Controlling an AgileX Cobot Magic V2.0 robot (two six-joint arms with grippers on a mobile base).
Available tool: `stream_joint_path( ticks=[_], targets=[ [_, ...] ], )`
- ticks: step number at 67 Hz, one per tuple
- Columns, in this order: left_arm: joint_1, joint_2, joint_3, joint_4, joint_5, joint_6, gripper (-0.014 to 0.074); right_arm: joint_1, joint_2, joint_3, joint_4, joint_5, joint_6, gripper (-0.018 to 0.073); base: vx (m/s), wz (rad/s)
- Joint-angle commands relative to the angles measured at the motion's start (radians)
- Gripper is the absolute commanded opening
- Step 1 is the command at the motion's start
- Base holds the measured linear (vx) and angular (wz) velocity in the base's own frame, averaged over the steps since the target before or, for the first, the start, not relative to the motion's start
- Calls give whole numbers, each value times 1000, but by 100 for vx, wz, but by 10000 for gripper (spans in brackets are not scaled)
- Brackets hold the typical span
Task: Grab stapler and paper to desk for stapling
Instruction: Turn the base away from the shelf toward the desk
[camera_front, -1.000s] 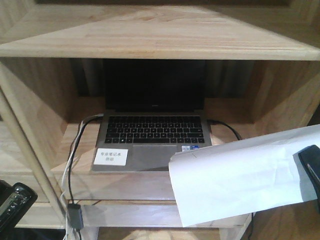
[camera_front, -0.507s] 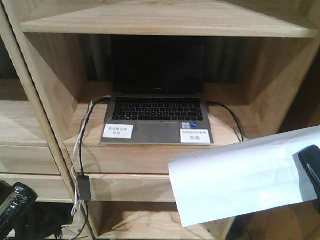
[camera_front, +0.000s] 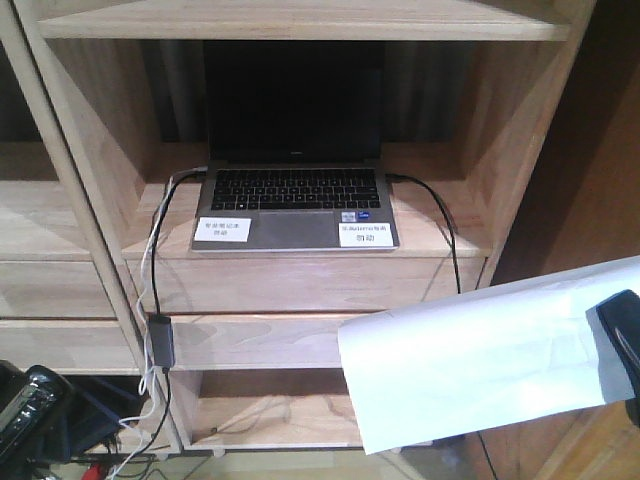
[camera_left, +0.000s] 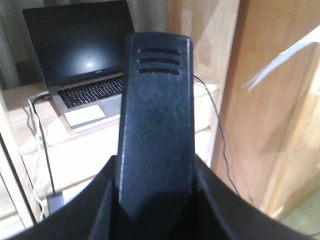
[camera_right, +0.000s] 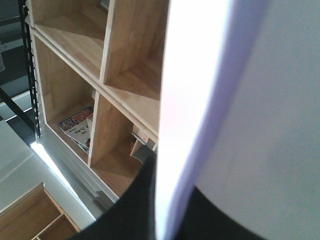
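I'm facing a tall light-wood shelving unit with open compartments (camera_front: 300, 280). On its middle shelf sits an open grey laptop with a dark screen (camera_front: 292, 190), with two small white labels (camera_front: 222, 230) on its palm rest and thin black cables (camera_front: 457, 270) trailing down either side. A darker brown wood panel (camera_front: 590, 140) stands to the right, above a pale greenish-grey floor (camera_front: 590, 450). My right wrist view shows colourful magazines (camera_right: 77, 125) lying in a lower compartment

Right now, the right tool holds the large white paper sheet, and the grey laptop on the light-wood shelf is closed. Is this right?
No: the grey laptop is open, its black screen upright, as the front-facing view shows. The rest holds.
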Motion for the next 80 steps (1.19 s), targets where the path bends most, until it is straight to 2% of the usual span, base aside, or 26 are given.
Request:
stream_joint_path(
  ticks=[1, 46, 80],
  targets=[
    [-3, 14, -30, -22, -121, -2, -7, 1, 2, 8, 20, -58, -6, -9, -13, 0],
    [-3, 14, -30, -22, -121, -2, -7, 1, 2, 8, 19, -66, -6, -9, -5, 9],
    [-3, 14, -30, -22, -121, -2, -7, 1, 2, 8, 17, -66, -6, -9, 0, 46]
  ],
)
